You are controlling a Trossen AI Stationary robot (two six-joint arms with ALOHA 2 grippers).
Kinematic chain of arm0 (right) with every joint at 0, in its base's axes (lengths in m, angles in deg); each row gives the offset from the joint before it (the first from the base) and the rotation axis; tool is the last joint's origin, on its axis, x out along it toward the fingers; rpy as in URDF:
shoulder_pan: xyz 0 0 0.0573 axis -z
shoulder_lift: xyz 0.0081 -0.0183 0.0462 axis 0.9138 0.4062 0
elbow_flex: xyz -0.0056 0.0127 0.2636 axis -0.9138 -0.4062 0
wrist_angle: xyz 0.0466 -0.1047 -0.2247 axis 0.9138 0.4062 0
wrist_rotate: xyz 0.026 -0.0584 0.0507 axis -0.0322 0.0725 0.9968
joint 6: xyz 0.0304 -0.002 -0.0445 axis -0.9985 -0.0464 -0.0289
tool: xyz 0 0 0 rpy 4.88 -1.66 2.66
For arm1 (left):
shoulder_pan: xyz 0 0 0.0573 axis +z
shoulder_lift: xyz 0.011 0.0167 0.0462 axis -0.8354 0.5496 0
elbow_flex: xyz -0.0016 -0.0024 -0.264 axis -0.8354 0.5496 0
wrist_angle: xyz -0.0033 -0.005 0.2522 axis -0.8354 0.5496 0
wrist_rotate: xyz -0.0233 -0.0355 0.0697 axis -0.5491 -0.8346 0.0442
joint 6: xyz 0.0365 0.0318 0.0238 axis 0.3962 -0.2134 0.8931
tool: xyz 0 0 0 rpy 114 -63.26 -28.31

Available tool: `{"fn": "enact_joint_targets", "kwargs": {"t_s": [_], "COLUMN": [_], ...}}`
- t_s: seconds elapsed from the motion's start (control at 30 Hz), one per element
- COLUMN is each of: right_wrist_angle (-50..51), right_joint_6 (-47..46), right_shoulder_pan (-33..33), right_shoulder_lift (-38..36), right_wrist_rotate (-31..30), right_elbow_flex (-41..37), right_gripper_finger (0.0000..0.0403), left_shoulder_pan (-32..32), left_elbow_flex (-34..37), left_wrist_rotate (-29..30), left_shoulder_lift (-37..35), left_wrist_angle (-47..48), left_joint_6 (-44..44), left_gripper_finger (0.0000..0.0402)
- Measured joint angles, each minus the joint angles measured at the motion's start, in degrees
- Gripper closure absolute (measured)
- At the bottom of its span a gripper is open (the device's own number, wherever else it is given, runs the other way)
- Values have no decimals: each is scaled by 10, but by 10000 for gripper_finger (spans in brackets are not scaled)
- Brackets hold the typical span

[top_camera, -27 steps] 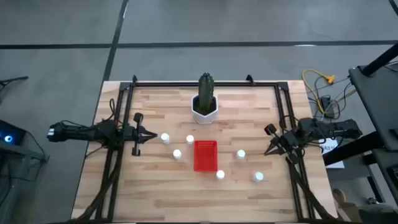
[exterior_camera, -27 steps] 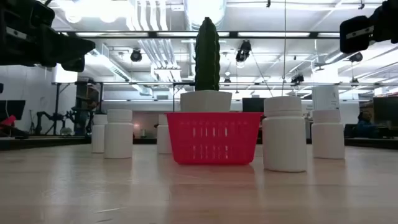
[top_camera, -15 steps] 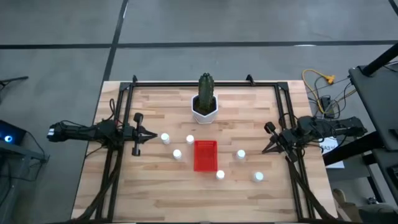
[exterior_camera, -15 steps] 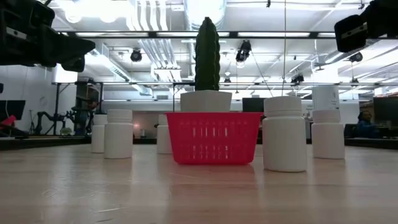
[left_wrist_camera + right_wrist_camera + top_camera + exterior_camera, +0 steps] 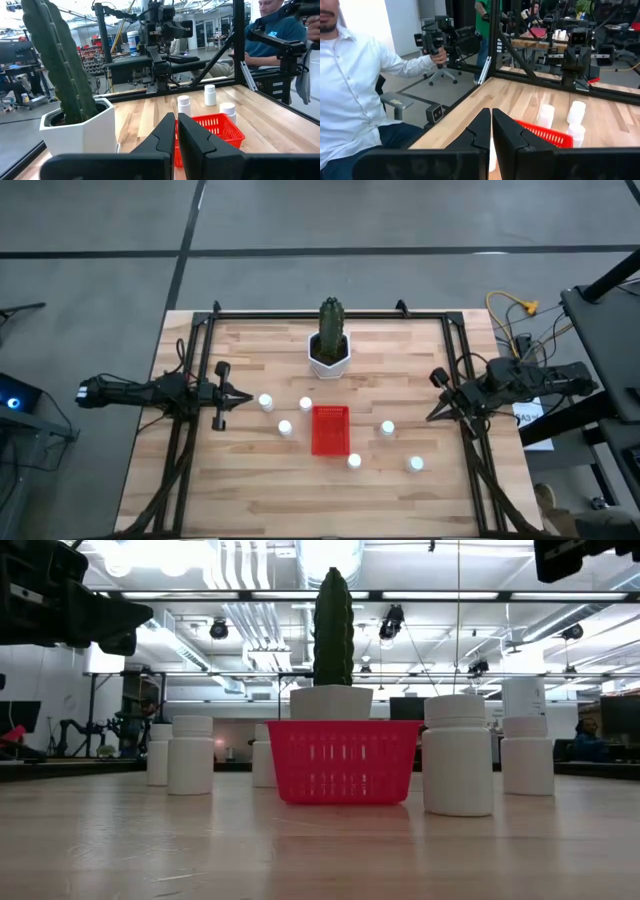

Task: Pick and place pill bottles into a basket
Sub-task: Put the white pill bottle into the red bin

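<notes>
Nothing is picked yet: all six bottles (image 5: 265, 402) stand on the worktop (image 5: 260, 480) around the empty red basket (image 5: 331, 430). The left hand (image 5: 247, 395) waits and the right hand (image 5: 431, 417) rises at opposite edges, both closed and empty. Next, one must open and reach its nearest bottle. The worktop is pale wood with a cactus pot (image 5: 330, 355); people sit in the workshop beyond.
</notes>
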Motion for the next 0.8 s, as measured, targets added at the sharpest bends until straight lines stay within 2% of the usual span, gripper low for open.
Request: {"fn": "enact_joint_targets", "kwargs": {"t_s": [0.23, 0.8], "right_wrist_angle": [8, 295], "right_joint_6": [-60, -149], "right_shoulder_pan": [0, 0], "right_shoulder_lift": [30, 183], "right_wrist_rotate": [0, 0], "right_elbow_flex": [39, 239], "right_gripper_finger": [394, 394], "left_shoulder_pan": [0, 0], "left_elbow_flex": [0, 0], "left_wrist_rotate": [0, 2], "left_shoulder_lift": [0, 0], "left_wrist_angle": [0, 0], "left_joint_6": [0, 0], "left_gripper_finger": [398, 398]}}
